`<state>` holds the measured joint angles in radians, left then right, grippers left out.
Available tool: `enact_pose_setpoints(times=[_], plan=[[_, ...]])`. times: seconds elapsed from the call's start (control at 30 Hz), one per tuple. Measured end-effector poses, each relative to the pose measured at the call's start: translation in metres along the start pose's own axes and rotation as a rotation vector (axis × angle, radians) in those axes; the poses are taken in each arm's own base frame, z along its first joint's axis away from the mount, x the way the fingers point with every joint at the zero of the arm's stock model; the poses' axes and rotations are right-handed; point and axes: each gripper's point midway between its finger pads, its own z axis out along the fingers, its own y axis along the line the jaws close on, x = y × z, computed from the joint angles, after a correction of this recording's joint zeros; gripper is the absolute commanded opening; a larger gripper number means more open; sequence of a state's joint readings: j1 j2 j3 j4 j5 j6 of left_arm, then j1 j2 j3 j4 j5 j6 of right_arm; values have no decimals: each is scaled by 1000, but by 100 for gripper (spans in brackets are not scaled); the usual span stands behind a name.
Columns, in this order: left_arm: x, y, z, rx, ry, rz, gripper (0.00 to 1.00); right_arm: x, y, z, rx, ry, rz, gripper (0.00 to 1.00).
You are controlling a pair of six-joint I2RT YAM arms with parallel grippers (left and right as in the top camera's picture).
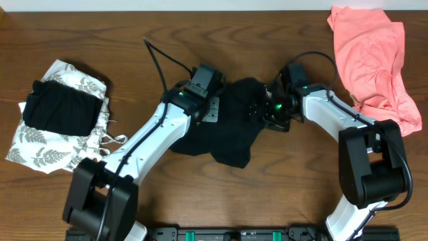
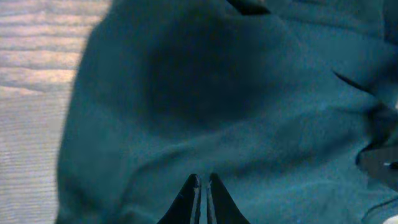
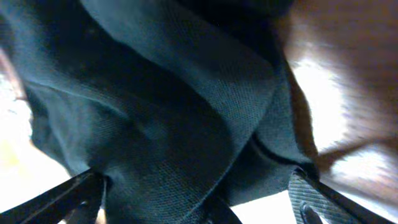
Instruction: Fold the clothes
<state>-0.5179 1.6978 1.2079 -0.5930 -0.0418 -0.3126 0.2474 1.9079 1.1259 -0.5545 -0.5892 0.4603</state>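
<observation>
The clothes in hand are a black shirt (image 1: 224,137), lying crumpled in the middle of the table. My left gripper (image 1: 214,110) sits over its upper left part. In the left wrist view its fingers (image 2: 202,182) are shut, tips above the dark fabric (image 2: 205,106). I cannot tell whether any cloth is pinched. My right gripper (image 1: 257,107) is at the shirt's upper right edge. In the right wrist view it (image 3: 196,183) stands open, and a fold of the shirt (image 3: 186,124) bulges between the wide-apart fingers.
A salmon-pink garment (image 1: 371,60) lies heaped at the back right corner. At the left, a folded black garment (image 1: 60,107) rests on a white leaf-print one (image 1: 40,150). Bare wood (image 1: 281,187) shows in front of the shirt.
</observation>
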Motion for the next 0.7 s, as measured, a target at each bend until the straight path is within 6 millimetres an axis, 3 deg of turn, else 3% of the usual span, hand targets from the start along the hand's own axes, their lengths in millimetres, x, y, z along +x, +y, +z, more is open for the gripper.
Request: enact_pose_setpoints(times=[0.27, 0.5, 0.7], plan=[[10, 2, 18, -21, 52, 7, 7, -1, 11, 4, -59, 4, 28, 99], [17, 4, 30, -36, 83, 12, 7, 31, 3, 3, -40, 133, 91, 99], [17, 4, 33, -37, 84, 12, 7, 33, 3, 2, -42, 141, 78, 99]])
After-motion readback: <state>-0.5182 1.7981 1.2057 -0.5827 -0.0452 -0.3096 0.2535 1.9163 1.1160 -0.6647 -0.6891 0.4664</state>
